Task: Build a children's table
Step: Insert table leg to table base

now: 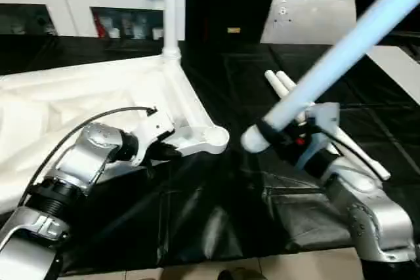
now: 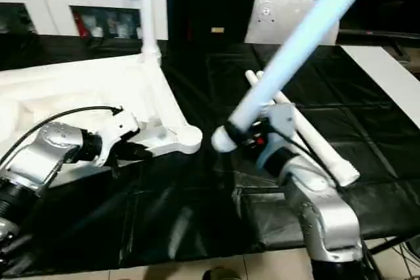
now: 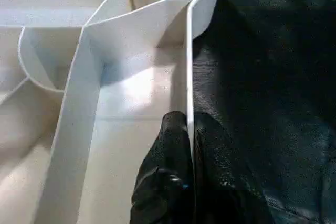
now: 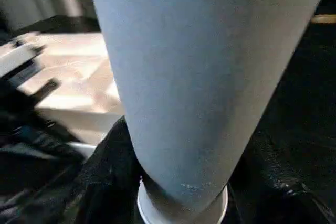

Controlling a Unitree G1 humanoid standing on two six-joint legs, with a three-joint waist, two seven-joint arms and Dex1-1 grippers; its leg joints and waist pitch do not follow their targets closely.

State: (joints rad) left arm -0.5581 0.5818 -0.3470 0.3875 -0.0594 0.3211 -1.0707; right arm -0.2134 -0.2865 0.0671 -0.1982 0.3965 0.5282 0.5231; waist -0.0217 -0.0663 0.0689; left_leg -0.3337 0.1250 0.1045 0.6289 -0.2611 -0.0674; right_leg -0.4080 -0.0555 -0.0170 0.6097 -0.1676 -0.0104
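The tabletop (image 1: 79, 96) lies upside down on the black sheet (image 1: 216, 221), ribs up, with one leg (image 1: 170, 4) standing upright in its far corner socket. The left gripper (image 3: 188, 145) is clamped on the tabletop's thin side wall, one finger on each face, just short of the empty near socket (image 1: 213, 139). The right gripper (image 1: 279, 134) is closed around the thick end of a second leg (image 1: 341, 50), which slants up and away to the right, its butt hanging close beside that near socket but apart from it. Two more legs (image 1: 328, 129) lie on the sheet behind the right arm. Farther back stand a white cabinet (image 1: 72, 4) with dark compartments and a white slab (image 1: 308, 18). No writing can be read anywhere.
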